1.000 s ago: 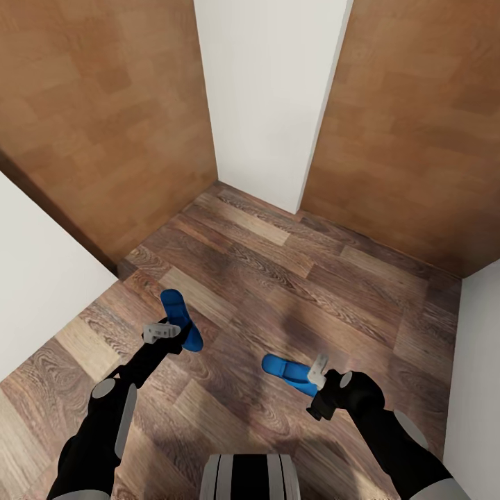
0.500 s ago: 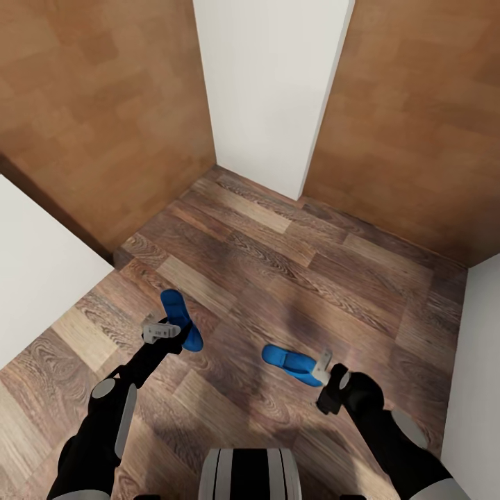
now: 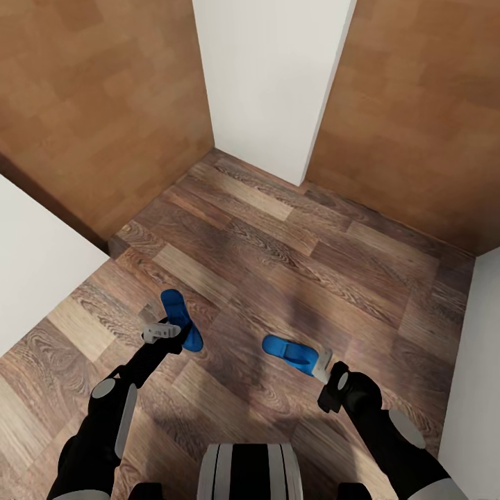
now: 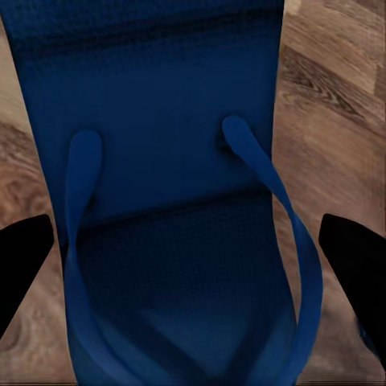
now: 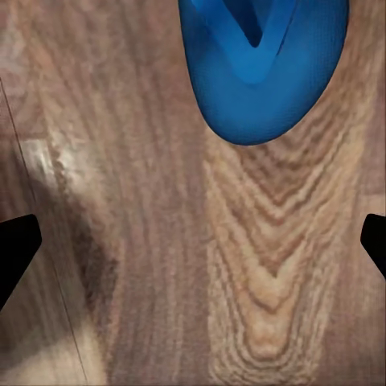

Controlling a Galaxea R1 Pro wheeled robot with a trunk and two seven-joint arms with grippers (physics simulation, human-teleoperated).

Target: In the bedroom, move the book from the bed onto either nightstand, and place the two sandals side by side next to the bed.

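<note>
Head view: 2 blue sandals are in view, one on the wood-plank floor (image 3: 278, 257) and one held above it in the left gripper, well apart from each other.

Left sandal (image 3: 180, 318): it is held in the left gripper (image 3: 158, 330), its long axis running diagonally away from the robot. In the left wrist view this sandal (image 4: 177, 201) sits between the 2 dark fingertips (image 4: 20, 261), straps up. The fingertips stand at the sides of the sandal, so the left gripper is closed on it.

Right sandal (image 3: 292, 353): it lies flat on the floor, its near end just beside the right gripper (image 3: 323, 368). In the right wrist view the rounded end of the sandal (image 5: 261, 68) lies beyond the line between the fingertips (image 5: 16, 245). Bare floor planks lie between the fingertips. The right gripper is wide open and holds nothing.

Surroundings: a white wall section (image 3: 274, 83) stands ahead, flanked by brown wood-panel walls (image 3: 97, 104). A white wall (image 3: 35, 271) stands at the robot's left. Both black arms extend forward and down from the robot's trunk (image 3: 250, 472).
</note>
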